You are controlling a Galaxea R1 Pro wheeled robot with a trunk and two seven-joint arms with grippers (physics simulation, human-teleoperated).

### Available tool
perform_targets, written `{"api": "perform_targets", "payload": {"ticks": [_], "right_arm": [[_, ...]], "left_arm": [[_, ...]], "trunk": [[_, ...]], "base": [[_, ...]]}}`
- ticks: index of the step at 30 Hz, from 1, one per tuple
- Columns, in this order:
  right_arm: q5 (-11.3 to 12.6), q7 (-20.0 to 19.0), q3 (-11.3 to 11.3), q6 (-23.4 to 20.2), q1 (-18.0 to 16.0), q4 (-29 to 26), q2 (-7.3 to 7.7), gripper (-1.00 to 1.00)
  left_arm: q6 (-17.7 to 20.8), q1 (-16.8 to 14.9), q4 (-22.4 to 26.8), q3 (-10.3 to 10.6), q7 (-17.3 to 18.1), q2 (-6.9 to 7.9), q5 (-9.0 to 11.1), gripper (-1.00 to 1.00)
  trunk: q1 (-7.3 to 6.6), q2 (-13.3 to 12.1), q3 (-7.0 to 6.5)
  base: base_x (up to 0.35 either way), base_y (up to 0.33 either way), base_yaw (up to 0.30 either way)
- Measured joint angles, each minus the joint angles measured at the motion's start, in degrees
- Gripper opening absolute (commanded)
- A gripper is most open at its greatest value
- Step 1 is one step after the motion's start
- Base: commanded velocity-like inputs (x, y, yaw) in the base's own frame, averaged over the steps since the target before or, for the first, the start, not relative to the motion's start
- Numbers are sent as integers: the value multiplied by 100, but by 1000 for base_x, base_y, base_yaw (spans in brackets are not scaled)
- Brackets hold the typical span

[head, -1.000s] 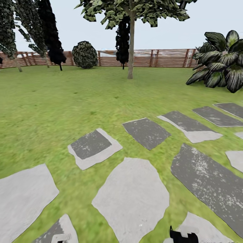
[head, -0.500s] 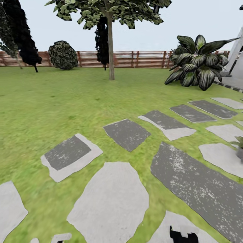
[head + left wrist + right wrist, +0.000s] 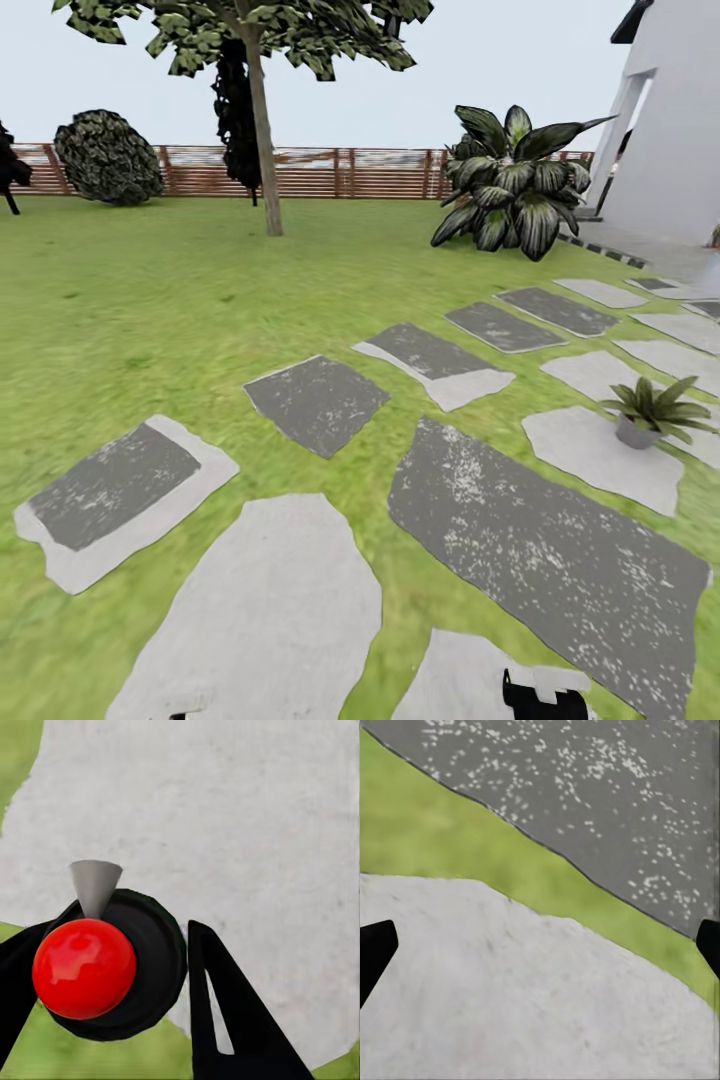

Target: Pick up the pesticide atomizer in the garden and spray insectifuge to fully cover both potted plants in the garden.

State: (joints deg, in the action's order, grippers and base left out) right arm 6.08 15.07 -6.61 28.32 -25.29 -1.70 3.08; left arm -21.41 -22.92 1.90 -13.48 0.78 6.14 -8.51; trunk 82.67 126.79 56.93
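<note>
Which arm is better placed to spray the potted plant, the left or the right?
The left. Its tool holds the spray bottle between its fingers, nozzle forward. The right tool is open and holds nothing. The potted plant stands ahead to the right, so the robot probably must come closer first.

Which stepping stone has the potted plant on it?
The light grey stone at the head view's right, just beyond the big dark speckled slab. The potted plant sits at its far right edge; the other stones carry nothing.

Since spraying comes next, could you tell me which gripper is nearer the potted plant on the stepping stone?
Right. The right gripper sits low, nearer the potted plant; the left gripper, holding the pesticide atomizer, is farther.
</note>
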Motion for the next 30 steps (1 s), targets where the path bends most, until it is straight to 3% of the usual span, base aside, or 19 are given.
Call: {"api": "perform_targets", "payload": {"ticks": [30], "right_arm": [[2, 0, 1, 0, 0, 0, 0, 100]], "left_arm": [[0, 0, 0, -2, 0, 0, 14, -100]], "trunk": [[0, 0, 0]], "base": [[156, -244, -297]]}}
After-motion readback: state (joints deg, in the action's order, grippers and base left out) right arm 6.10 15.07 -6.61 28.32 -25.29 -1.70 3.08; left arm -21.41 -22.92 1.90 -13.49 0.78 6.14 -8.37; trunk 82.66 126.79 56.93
